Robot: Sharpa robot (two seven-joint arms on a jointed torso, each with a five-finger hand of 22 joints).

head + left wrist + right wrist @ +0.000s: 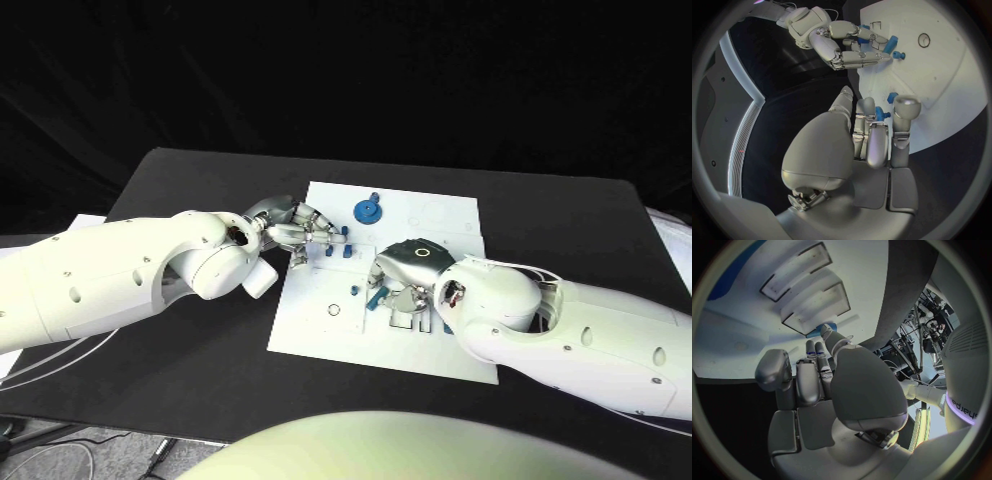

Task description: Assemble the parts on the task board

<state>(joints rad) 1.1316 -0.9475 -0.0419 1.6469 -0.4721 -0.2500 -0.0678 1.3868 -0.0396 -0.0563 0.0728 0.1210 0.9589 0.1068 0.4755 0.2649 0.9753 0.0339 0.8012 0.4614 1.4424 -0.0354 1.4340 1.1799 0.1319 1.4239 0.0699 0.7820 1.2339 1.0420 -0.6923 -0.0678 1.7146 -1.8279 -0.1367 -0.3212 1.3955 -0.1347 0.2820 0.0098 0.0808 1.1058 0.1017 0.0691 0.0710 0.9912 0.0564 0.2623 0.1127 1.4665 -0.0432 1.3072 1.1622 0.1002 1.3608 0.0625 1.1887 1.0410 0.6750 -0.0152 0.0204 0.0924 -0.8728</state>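
On white task board (433,345), left robot hand (296,232) hovers by small blue parts (881,113); right robot hand (404,275) pinches blue peg (376,296). We move slowly.

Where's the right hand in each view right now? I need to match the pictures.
Head view: right hand over the board's middle, right of centre.
Left wrist view: near the circle's upper rim, at the board's edge.
Right wrist view: middle of the circle, fingers towards the board.
Shared landmark: the board.

head overhead, wrists close, sharing task board (433,215)
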